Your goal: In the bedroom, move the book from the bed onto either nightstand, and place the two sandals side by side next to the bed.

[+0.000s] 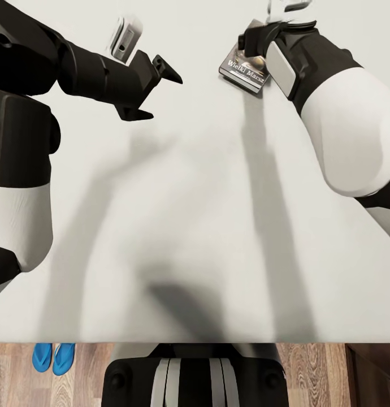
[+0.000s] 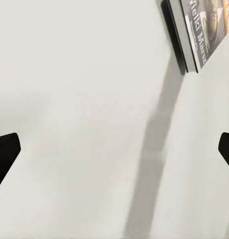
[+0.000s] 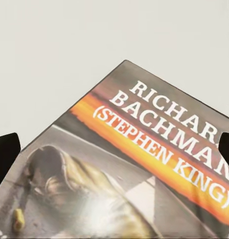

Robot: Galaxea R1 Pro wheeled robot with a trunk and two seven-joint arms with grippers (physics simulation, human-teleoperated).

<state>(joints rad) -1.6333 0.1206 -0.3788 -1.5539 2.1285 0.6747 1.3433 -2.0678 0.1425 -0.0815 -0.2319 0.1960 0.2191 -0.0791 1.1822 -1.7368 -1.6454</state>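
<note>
Book [image 1: 244, 72] lies flat on the bed [image 1: 195, 226] mattress, far side from the robot, directly under the right hand [image 1: 257, 45]

Right hand: hovering over the cover, fingertips [image 3: 6, 149] spread wide at both edges of the wrist view, nothing between them, open and not yet on the book. Can't tell if it's touching the cover

Left hand [image 1: 155, 85]: open too, empty, hanging over bare mattress well to the left of the book

Handling, my read:
- thick book, looks hardcover, light, no weight problem
- cover looks glossy, probably slick against the fingers
- looks stiff, shouldn't bow if pinched at one corner
- lying flat on soft bedding, so no gap under it; best bet is pressing down at an edge so the mattress gives, then pinching across the thickness near the spine, where it's stiffest

Look: dark grey cover, white "RICHARD BACHMAN", orange band with "(STEPHEN KING)", yellowish picture lower down, "Wielki Marsz" on the near end

Sandals [image 1: 53, 358]: blue pair, side by side on the wood floor [image 1: 330, 373] at the bed's near edge
</note>
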